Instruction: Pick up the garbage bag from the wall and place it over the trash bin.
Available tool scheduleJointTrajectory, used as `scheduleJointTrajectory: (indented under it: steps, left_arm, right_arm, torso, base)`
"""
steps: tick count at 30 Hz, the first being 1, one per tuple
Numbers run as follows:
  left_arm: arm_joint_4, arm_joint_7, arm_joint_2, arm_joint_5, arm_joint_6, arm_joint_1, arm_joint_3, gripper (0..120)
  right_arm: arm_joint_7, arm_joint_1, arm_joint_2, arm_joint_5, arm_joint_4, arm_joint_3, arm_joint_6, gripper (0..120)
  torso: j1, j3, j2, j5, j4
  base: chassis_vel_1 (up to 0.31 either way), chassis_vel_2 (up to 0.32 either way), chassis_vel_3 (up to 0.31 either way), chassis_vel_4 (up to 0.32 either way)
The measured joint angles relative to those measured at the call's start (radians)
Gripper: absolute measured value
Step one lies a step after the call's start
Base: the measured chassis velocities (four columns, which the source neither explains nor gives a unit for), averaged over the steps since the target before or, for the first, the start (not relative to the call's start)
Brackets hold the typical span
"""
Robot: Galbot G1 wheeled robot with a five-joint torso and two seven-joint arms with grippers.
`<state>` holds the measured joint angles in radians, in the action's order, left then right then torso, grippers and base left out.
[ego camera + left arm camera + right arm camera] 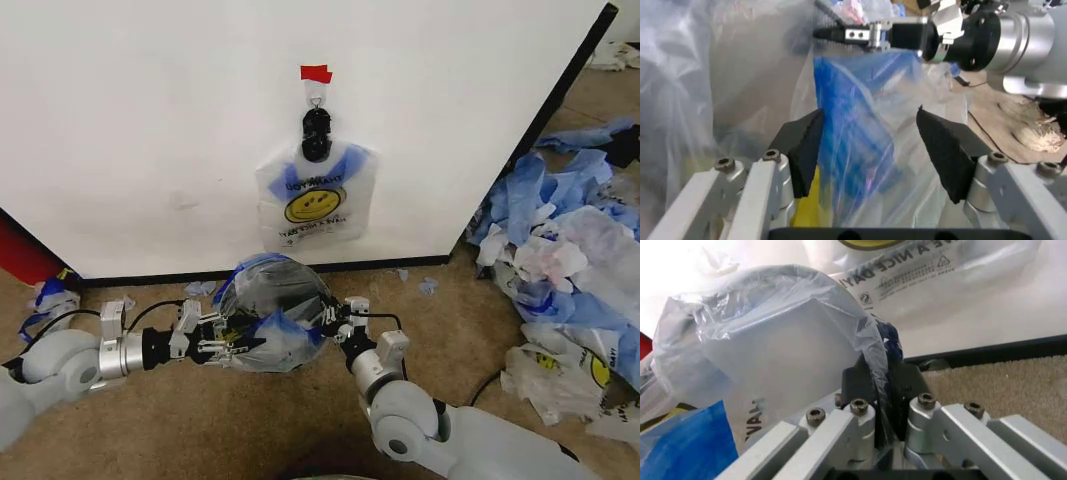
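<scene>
Well above the carpet, the left gripper spreads its jaws around crinkled blue-and-clear film of the garbage bag draped over the round trash bin. Opposite, the right gripper pinches the thin film. Another smiley-printed bag hangs clipped to the smooth white wall.

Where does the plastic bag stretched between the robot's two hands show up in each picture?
Head view: garbage bag low centre, between left hand and right hand.
Left wrist view: garbage bag between the open left hand's fingers.
Right wrist view: garbage bag ahead of the right hand, edge pinched in it.
Shared landmark: the right hand.
</scene>
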<state>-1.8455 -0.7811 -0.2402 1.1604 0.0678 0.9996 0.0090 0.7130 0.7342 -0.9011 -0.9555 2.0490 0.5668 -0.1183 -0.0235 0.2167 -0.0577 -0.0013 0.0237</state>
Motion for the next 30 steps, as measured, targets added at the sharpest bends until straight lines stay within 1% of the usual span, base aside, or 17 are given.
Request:
scheduleJointTrajectory:
  steps: [14,15,18,20,22,24,27,28,30]
  left_arm:
    - [0.011,0.003,0.011,-0.006,0.007,0.009,0.004,56]
    - [0.011,0.004,0.009,-0.006,0.008,0.009,0.004,54]
    - [0.010,0.008,0.005,-0.006,0.018,0.011,0.005,43]
    - [0.009,0.011,0.004,-0.006,0.021,0.011,0.005,41]
    - [0.006,0.015,0.000,-0.004,0.025,0.013,0.005,30]
    - [0.004,0.015,-0.003,-0.004,0.028,0.015,0.006,22]
    - [0.003,0.017,-0.006,-0.004,0.034,0.016,0.007,10]
    - [0.003,0.017,-0.006,-0.004,0.034,0.016,0.007,10]
    - [0.001,0.018,-0.010,-0.003,0.037,0.016,0.005,2]
  right_arm:
    - [-0.001,0.006,0.016,0.000,0.021,-0.002,0.001,0]
    - [-0.001,0.006,0.015,0.000,0.021,-0.002,0.001,0]
    - [-0.001,0.006,0.012,0.002,0.019,-0.003,0.001,0]
    - [-0.001,0.006,0.011,0.002,0.018,-0.003,0.001,0]
    - [-0.001,0.006,0.008,0.003,0.015,-0.004,0.001,0]
    - [-0.001,0.006,0.004,0.003,0.012,-0.005,0.001,0]
    - [0.000,0.006,0.000,0.004,0.007,-0.012,0.001,0]
    - [0.000,0.006,0.000,0.004,0.007,-0.012,0.001,0]
    - [0.002,0.008,-0.002,0.004,0.002,-0.021,0.001,0]
  torso:
    - [0.000,0.000,0.000,0.0000,0.0000]
    - [0.000,0.000,0.000,0.0001,0.0000]
    - [0.000,0.000,0.000,0.0000,-0.0001]
    - [0.000,0.000,0.000,0.0000,-0.0001]
    - [0.000,0.000,0.000,0.0000,0.0000]
    - [0.000,0.000,0.000,0.0000,0.0000]
    - [0.000,0.000,0.000,0.0000,-0.0001]
    - [0.000,0.000,0.000,0.0000,-0.0001]
    - [0.000,0.000,0.000,0.0000,-0.0001]
  base:
    - [0.000,0.000,0.000,0.000]
    - [0.000,0.000,0.000,0.000]
    - [0.000,0.000,0.000,0.000]
    - [0.000,0.000,0.000,0.000]
    - [0.000,0.000,0.000,0.000]
    - [0.000,0.000,0.000,0.000]
    - [0.000,0.000,0.000,0.000]
    - [0.000,0.000,0.000,0.000]
    - [0.000,0.000,0.000,0.000]
